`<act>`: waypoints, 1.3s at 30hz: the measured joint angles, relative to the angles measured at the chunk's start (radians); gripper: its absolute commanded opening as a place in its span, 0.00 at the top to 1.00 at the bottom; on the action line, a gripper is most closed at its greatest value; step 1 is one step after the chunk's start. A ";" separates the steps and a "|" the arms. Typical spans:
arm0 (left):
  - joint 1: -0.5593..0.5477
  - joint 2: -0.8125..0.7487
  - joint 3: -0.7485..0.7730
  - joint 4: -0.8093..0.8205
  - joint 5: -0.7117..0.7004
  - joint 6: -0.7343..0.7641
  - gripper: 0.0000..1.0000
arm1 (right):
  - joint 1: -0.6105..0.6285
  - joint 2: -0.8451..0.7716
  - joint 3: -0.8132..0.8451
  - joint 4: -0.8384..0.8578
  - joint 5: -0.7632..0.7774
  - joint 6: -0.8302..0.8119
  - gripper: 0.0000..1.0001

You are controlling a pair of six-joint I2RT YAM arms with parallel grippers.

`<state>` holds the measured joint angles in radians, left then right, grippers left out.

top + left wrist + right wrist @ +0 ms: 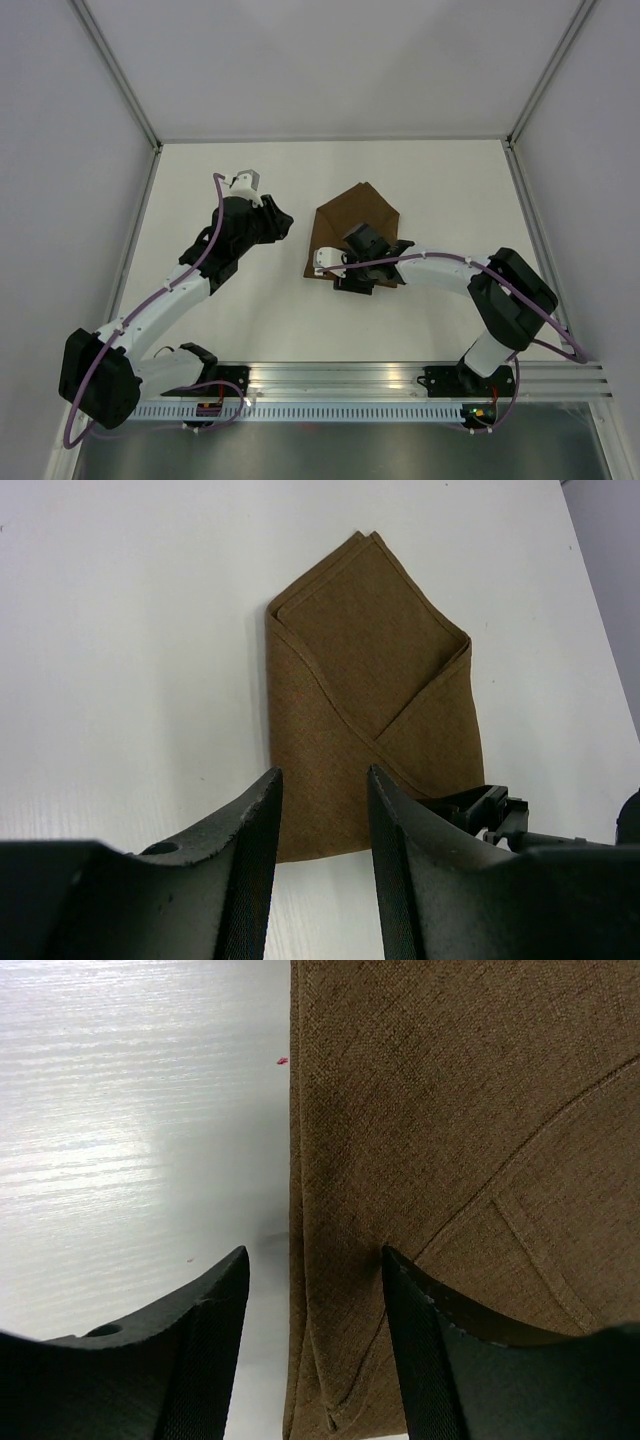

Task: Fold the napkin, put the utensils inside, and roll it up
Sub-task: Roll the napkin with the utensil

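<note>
Two arms reach out over the white tabletop (420, 175).

Left: the left tool (285, 224) hangs over bare surface, left of the napkin (355, 210) and apart from it, with its fingers pointing toward the cloth. In its own wrist view the left tool (322, 775) has its jaws partly apart and nothing between them. White tabletop (130, 630) and the near edge of the cloth show through the gap.

Centre: the napkin (370, 650) lies flat on the tabletop, dark brown and folded into an envelope shape. Side flaps cross over one another and a point faces away from the left wrist camera. Hemmed edges are visible along the folds.

Right: the right tool (345, 270) sits low over the near edge of the napkin. In the right wrist view the right tool (312, 1260) has its jaws wide apart and straddles the cloth's edge. One finger is over bare tabletop (130, 1090), the other over the napkin (450, 1110). It grips nothing. Whether the fingertips touch the cloth cannot be told.
</note>
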<state>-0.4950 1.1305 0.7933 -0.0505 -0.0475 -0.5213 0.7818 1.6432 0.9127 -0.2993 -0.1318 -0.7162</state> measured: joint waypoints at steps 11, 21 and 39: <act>0.000 0.000 0.000 0.000 0.005 0.019 0.55 | -0.001 0.038 0.002 0.052 0.016 -0.024 0.47; 0.000 0.000 -0.013 0.000 0.025 0.045 0.54 | -0.036 0.054 0.013 0.052 -0.024 -0.050 0.52; 0.000 -0.003 -0.126 0.066 0.082 0.050 0.55 | -0.054 0.087 0.041 0.043 -0.085 -0.066 0.82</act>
<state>-0.4950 1.1275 0.6670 0.0158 0.0345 -0.4717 0.7280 1.7302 0.9535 -0.2562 -0.2165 -0.7826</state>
